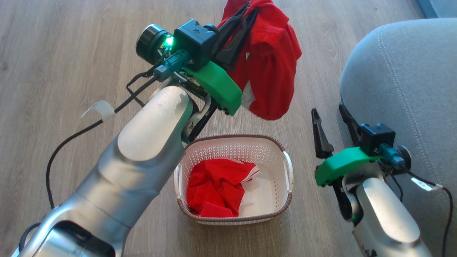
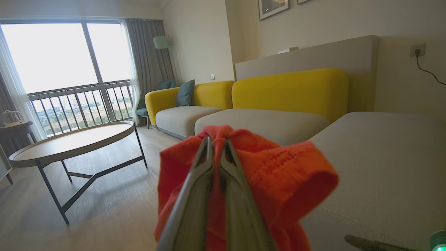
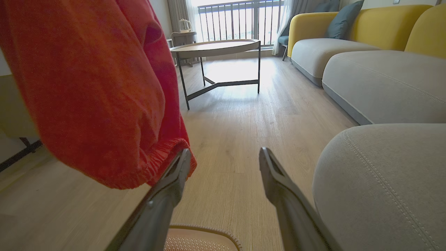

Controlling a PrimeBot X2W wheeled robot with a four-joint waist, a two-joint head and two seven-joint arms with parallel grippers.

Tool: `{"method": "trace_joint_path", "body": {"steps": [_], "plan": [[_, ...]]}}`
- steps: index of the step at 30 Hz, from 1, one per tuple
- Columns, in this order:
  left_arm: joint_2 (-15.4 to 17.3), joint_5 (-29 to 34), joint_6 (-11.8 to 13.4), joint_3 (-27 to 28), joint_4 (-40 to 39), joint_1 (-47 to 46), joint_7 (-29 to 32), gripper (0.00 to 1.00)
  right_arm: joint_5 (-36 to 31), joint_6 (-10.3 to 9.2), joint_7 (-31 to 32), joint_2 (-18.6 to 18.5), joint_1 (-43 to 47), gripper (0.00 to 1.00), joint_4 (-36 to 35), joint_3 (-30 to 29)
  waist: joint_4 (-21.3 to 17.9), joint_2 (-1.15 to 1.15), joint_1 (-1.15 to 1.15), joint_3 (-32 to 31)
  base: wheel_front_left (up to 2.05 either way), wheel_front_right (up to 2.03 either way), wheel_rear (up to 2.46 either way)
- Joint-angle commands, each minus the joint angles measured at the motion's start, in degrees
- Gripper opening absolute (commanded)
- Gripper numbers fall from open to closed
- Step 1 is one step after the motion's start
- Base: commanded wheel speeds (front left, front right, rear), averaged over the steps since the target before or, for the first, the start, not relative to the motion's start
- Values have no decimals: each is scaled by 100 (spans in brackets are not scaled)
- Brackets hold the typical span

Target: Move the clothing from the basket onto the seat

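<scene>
Now we are holding one red garment [image 1: 271, 71] in the left jaws, pinched shut on it, high above the basket [image 1: 287, 167]. The right jaws are standing wide and empty beside the seat [image 1: 410, 78]. We should be carrying it well over the seat before releasing, while more clothing [image 1: 214, 189] is lying in the basket.

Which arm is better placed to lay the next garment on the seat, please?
Right. The left gripper is shut on a red garment held above the basket; the right gripper is open and empty beside the seat.
</scene>
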Motion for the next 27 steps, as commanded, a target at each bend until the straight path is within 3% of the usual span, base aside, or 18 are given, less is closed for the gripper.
{"method": "trace_joint_path", "body": {"steps": [1, 13, 17, 27], "plan": [[59, -26, 24, 200, -154, -345, -29, 0, 33, 41, -27, 21, -143, 100, -300, 127, 0, 0, 1, 9, 0, 0, 0], [59, -59, 34, 37, -198, -318, -29, 0, 107, 41, -27, -103, -407, 100, -1878, 821, 57, 0, 1, 89, 0, 0, 0], [59, -109, 38, -64, -242, -309, -29, 0, 77, 41, -27, -96, -589, 100, -1699, 1028, 119, 0, 1, 97, 0, 0, 0], [59, -299, 103, -420, -369, -269, -29, 0, -157, 41, -27, 4, -1164, 100, -312, 1195, 329, 0, 1, 53, 0, 0, 0]]}}
